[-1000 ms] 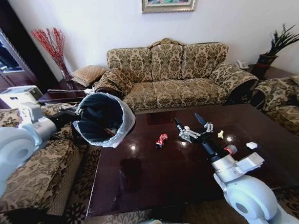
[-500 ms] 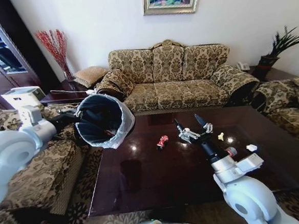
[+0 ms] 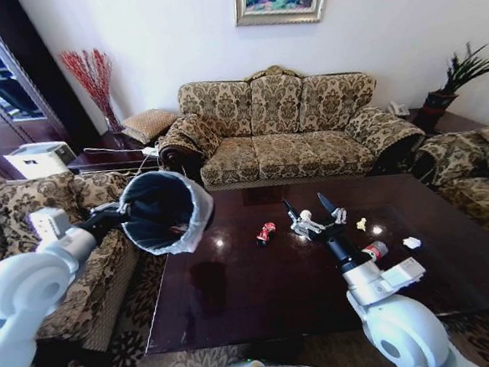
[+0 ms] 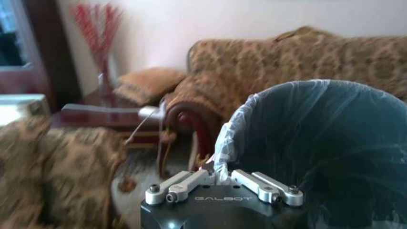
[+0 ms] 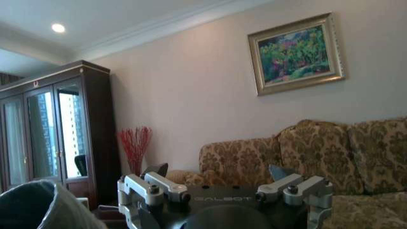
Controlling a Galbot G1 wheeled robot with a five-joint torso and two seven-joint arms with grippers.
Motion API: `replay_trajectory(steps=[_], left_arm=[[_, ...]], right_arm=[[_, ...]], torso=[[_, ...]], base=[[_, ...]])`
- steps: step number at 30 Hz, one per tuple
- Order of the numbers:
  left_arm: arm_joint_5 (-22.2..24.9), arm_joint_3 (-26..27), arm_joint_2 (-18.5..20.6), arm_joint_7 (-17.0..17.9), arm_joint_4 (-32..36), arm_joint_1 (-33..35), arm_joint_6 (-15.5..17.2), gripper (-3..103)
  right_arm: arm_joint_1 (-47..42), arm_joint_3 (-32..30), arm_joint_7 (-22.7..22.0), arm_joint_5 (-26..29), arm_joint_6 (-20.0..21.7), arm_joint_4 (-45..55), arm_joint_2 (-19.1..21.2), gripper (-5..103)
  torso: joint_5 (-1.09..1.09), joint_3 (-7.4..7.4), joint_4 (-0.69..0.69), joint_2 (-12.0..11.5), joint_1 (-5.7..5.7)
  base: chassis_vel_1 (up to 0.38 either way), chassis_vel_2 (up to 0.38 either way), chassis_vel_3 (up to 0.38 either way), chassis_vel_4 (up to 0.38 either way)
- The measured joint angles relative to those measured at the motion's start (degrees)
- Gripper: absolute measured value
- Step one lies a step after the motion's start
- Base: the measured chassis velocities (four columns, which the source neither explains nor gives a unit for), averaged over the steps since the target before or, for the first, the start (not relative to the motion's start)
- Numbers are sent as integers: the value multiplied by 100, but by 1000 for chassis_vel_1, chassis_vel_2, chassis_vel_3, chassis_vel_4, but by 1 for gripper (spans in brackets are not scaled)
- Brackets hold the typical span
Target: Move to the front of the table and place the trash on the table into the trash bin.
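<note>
The left gripper (image 4: 222, 183), its arm extended forward beside the table's (image 3: 260, 291) left edge, was clamped on the rim of the trash bin (image 3: 164, 211), holding it tipped with its mouth up and back toward the robot. The right gripper (image 3: 306, 206) reached out over the table's middle with its fingers spread apart and holding nothing. The red wrapper (image 3: 265, 231) lay on the table just left of that gripper, with the bottle (image 3: 373, 249) and paper bits (image 3: 411, 241) on the table to its right.
</note>
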State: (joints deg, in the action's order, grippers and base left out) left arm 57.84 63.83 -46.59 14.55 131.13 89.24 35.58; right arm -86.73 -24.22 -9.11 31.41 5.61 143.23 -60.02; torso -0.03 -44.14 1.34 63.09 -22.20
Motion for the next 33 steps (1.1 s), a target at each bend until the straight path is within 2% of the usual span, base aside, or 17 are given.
replay_trajectory(steps=[2,4,10,13,15,16,20,21,23,25,26,31,33], left_arm=[[-92,25,-204,43,-2,147,-63,1],[-235,65,-571,47,19,306,-164,1],[-474,88,-750,-83,98,395,-281,1],[-828,7,-723,-258,256,332,-393,1],[-876,-22,-717,-286,283,307,-421,1],[-942,-87,-716,-342,356,271,-481,1],[-980,-161,-745,-410,424,264,-545,1],[-1022,-228,-762,-458,429,263,-581,1],[-1026,-249,-762,-466,429,258,-584,1],[-1030,-417,-691,-548,412,140,-592,1],[-1036,-449,-658,-590,404,121,-606,1],[-1060,-464,-634,-656,404,176,-648,1],[-1120,-464,-604,-667,405,218,-673,1]], right_arm=[[-78,9,-12,-170,-26,0,-51,100],[-164,60,-91,-454,-41,-1,-107,100],[-67,95,-257,-683,112,-248,-70,100],[311,144,-602,-280,382,-736,88,100],[384,170,-679,-176,415,-842,99,100],[554,283,-798,44,448,-1115,114,100],[842,527,-847,274,380,-1641,114,100],[1173,736,-795,379,347,-2130,79,100],[1218,762,-792,390,346,-2191,70,100],[1558,912,-833,461,364,-2625,-48,100],[1727,998,-887,504,403,-2825,-102,100],[2266,1382,-1020,634,503,-3419,-274,100],[2654,1761,-1151,778,538,-3974,-509,100]], torso=[[2,3,1,-4,2],[2,8,-1,-9,8],[4,12,-2,-18,11],[4,14,0,-26,11],[5,15,-1,-26,11],[4,16,-5,-28,13],[5,18,-4,-31,15],[3,20,1,-32,17],[3,20,3,-33,17],[1,20,0,-36,16],[2,21,-8,-37,17],[3,22,-2,-38,18],[3,23,3,-40,20]], base=[[0,0,0,0],[0,0,0,0],[0,0,0,0],[0,0,0,0],[0,0,0,0],[0,0,0,0],[0,0,0,0],[0,0,0,0],[0,0,0,0],[0,0,0,0],[0,0,0,0],[0,0,0,0],[0,0,0,0]])
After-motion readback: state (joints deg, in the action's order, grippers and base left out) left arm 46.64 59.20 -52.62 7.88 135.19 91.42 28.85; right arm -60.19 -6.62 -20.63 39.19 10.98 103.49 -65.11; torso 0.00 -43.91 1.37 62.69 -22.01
